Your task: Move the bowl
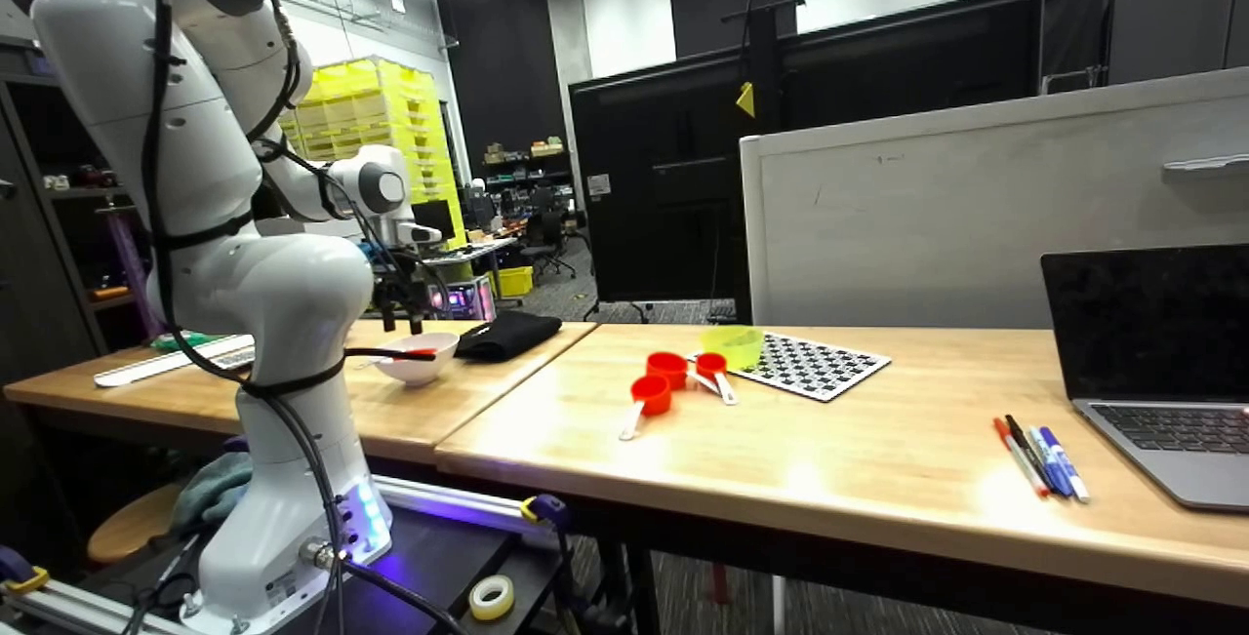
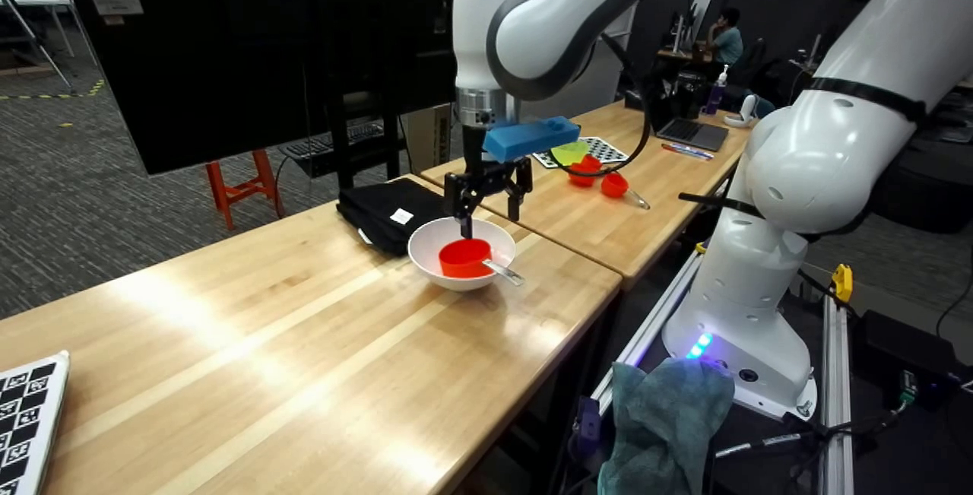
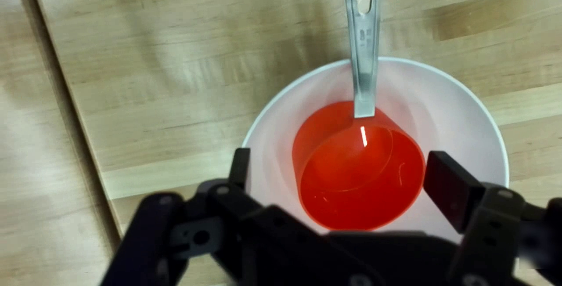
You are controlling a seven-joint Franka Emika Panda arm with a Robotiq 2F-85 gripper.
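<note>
In both exterior views the bowl [image 2: 423, 253] stands upright on the counter [image 2: 266, 358], near the seam [image 3: 68, 101] between two sections; it is white, and a red cup [image 2: 465, 259] leans inside it, the cup's metal handle [image 3: 366, 51] crossing the rim and reaching out over the counter; the gripper [image 2: 490, 224] hangs just above, pointing down, its jaws parted wide; in the wrist view one jaw shows over the bowl's rim and the other just beside the cup, though whether either touches anything is hard to tell from these angles. A folded black cloth [image 2: 391, 210] lies just beside the bowl; a checkered board [image 2: 30, 415], partly in view, lies on the same section, well apart from it. On the counter's other section three more cups [image 1: 652, 395], also red, sit near one another; close by, a green tub [image 1: 734, 348] stands on a second board [image 1: 818, 367]; farther along, pens [image 1: 1049, 461] lie side by side near an open laptop [image 1: 1161, 333].
</note>
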